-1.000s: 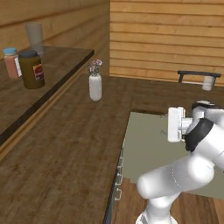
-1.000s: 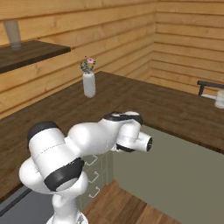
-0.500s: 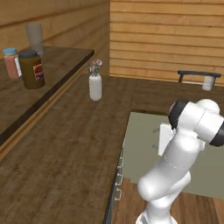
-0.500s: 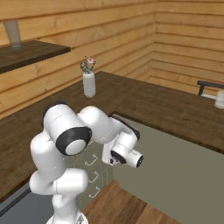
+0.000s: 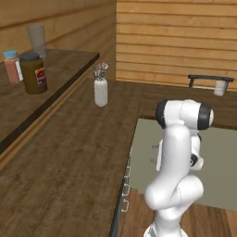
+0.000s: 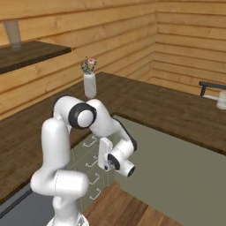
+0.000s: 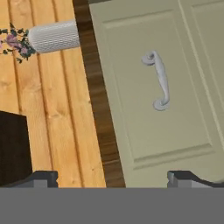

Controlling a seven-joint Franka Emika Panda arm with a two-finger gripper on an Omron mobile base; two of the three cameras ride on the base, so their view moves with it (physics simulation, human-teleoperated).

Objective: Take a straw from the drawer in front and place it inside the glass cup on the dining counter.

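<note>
My gripper (image 7: 113,179) is open, its two dark fingertips (image 7: 41,178) spread wide with nothing between them. It faces the shut drawer (image 7: 144,92), a sage-green front with a curled silver handle (image 7: 159,81), just under the worktop edge. From the base cameras, the gripper (image 6: 101,154) hangs low in front of the stacked drawer handles (image 6: 90,141), and my gripper (image 5: 153,154) points left at them. The glass cup (image 5: 221,87) (image 6: 222,100) stands far off on the dining counter (image 5: 185,99) (image 6: 176,110). The straw is hidden.
A white flower vase (image 5: 100,91) (image 6: 89,84) (image 7: 54,36) stands on the worktop above the drawers. A shelf at left carries a brown jar (image 5: 34,73), a small jar and a tall grey glass (image 5: 36,40). A dark stool back (image 5: 210,77) sits behind the cup.
The arm has risen at the elbow and swung left. The hand dropped from farther right to a spot in front of the drawer fronts. The jaws stayed open.
</note>
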